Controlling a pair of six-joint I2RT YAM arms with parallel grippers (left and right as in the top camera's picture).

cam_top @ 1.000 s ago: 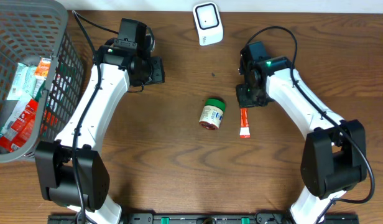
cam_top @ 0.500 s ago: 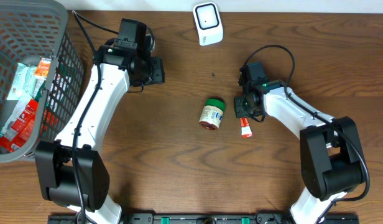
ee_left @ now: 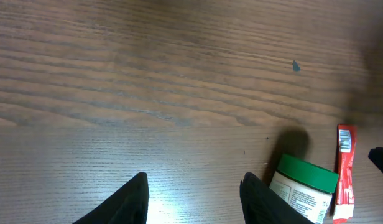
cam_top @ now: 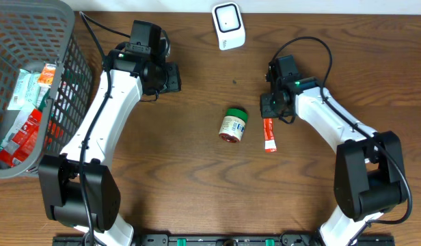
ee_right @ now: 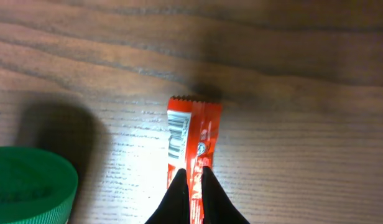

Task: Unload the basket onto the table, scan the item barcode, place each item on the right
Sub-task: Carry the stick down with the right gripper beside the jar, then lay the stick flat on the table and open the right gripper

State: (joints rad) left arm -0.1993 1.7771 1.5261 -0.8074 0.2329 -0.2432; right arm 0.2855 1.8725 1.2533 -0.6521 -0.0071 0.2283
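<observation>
One red packet (cam_top: 268,134) lies just beside the green-lidded jar (cam_top: 233,125).

basket (cam_top: 65,61) cropped left, jar (ee_left: 303,182) cropped below

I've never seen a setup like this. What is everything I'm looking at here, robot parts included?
table: one, brown wood, under everything
basket: one, grey mesh, far left corner
packets: several, red, green and white, inside the basket
white device: one, white, far edge near the middle, likely the scanner
jar: one, green lid and pale label, table centre
red sachet: one, red with a barcode, just right of the jar
left arm: one, white and black, left side
right arm: one, white and black, right side
left gripper: one, black, open over bare table
right gripper: one, black, shut, tips at the sachet; unclear whether it grips the sachet
</observation>
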